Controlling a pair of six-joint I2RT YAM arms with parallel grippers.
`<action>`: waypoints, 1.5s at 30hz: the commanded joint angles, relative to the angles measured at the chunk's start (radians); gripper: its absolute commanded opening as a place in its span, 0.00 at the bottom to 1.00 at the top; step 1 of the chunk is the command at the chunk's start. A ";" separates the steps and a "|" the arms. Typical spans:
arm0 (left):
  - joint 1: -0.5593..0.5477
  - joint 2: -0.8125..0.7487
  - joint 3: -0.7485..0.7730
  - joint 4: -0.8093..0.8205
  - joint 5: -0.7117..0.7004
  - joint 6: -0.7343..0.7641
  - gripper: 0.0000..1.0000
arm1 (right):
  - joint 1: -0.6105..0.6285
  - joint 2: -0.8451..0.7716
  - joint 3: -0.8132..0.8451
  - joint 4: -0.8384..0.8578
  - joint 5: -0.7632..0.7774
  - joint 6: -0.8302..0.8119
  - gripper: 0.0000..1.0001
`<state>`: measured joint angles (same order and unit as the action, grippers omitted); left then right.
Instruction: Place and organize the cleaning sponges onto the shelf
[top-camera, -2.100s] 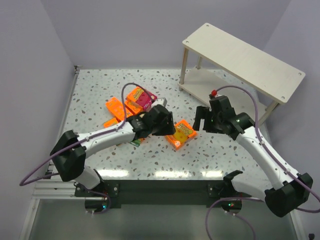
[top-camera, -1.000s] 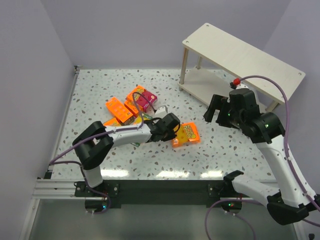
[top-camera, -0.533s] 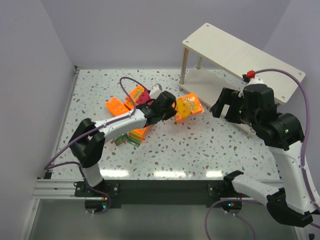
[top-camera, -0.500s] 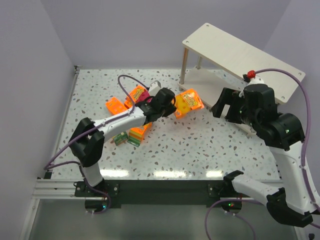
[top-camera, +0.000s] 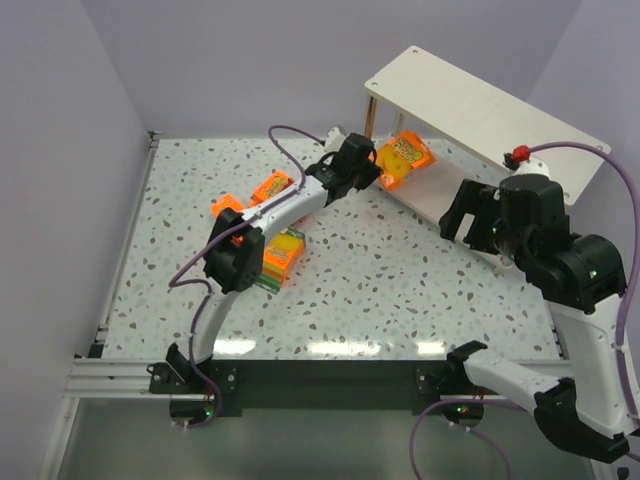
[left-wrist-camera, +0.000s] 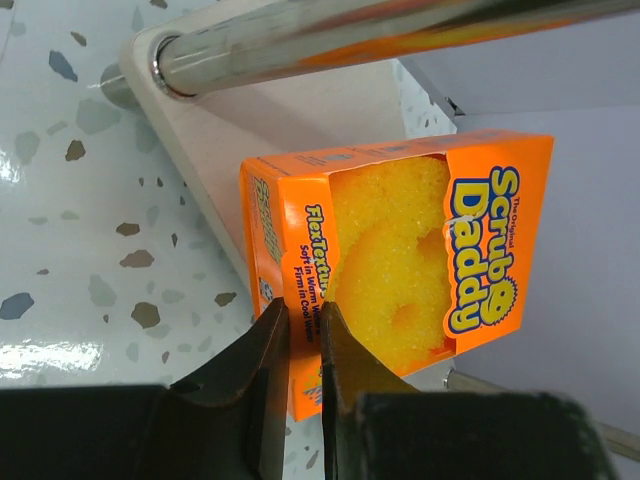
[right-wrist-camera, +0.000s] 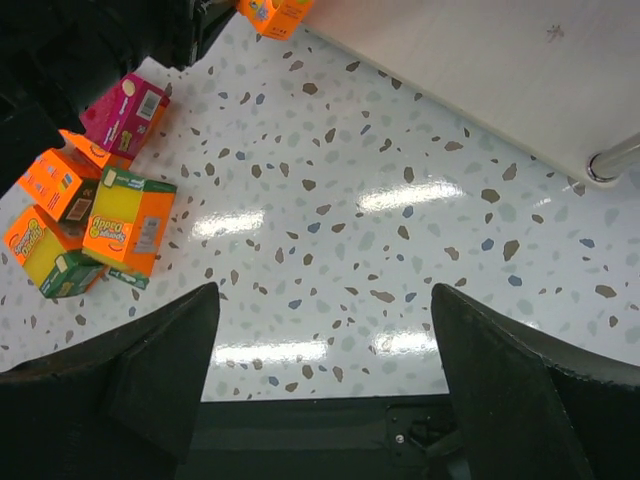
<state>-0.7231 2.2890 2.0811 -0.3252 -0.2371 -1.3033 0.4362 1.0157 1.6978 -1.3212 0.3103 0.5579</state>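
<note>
Wrist camera alone shows left claw (left-wrist-camera: 300, 312) pinching sponge box (left-wrist-camera: 400, 260) edge at shelf (left-wrist-camera: 250, 125); right claw (right-wrist-camera: 325, 295) spread.

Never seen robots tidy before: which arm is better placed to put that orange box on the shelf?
Left. The left end effector grips the box at the shelf; the right end effector hangs open, empty.

Top external: fixed high behind the arm bases, looking down over the tabletop (top-camera: 400, 290) to the shelf (top-camera: 480, 110). Left wrist: very near, along the left claw (left-wrist-camera: 303, 318) onto one orange sponge pack (left-wrist-camera: 400, 260) at a shelf board. Right wrist: raised, facing down past the right claw (right-wrist-camera: 320, 400); shares that pack, the sponge pile (right-wrist-camera: 90, 210) and shelf edge with the overhead view.
</note>
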 joint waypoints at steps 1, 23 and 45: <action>0.004 -0.019 -0.027 0.030 0.013 -0.066 0.07 | -0.002 -0.023 0.008 -0.019 0.058 0.028 0.90; 0.031 0.164 0.106 0.133 -0.076 -0.252 0.12 | -0.004 -0.088 -0.092 -0.016 0.075 0.083 0.89; 0.014 0.150 0.073 0.182 -0.042 -0.277 0.43 | -0.004 -0.086 -0.105 -0.010 0.050 0.073 0.90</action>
<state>-0.7033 2.4542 2.1468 -0.2157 -0.2687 -1.5646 0.4362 0.9348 1.5955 -1.3342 0.3531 0.6258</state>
